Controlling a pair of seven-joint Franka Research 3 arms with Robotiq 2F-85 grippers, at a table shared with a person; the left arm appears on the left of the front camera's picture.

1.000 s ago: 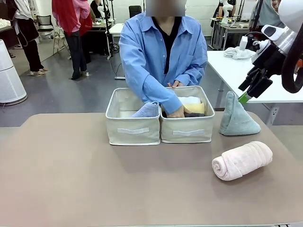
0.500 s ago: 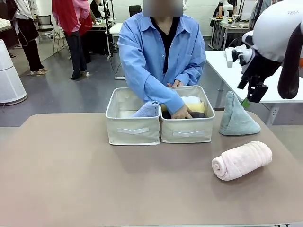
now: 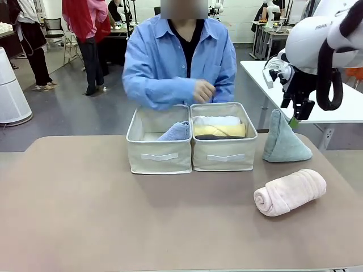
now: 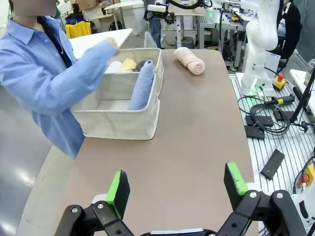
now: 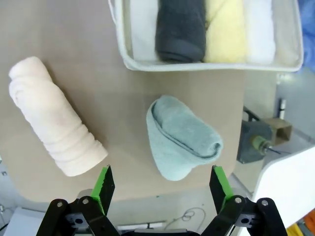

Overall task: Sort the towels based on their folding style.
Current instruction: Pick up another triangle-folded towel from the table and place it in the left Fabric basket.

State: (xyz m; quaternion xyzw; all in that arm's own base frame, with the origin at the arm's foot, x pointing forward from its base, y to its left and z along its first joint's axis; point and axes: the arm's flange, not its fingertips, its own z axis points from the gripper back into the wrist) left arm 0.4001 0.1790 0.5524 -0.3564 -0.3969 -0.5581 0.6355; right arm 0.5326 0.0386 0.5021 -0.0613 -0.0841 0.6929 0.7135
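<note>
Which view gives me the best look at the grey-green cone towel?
Right wrist view: it looks straight down on the whole grey-green cone towel. Front view shows its side, upright beside the right bin. Left wrist view catches its tip, far off.

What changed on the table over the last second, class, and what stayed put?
The person's hand lifted out of the right bin and drew back to the chest. The right gripper, open, swung inward to hang above the grey-green cone towel. The pink rolled towel, that cone towel and the left bin stayed put.
</note>
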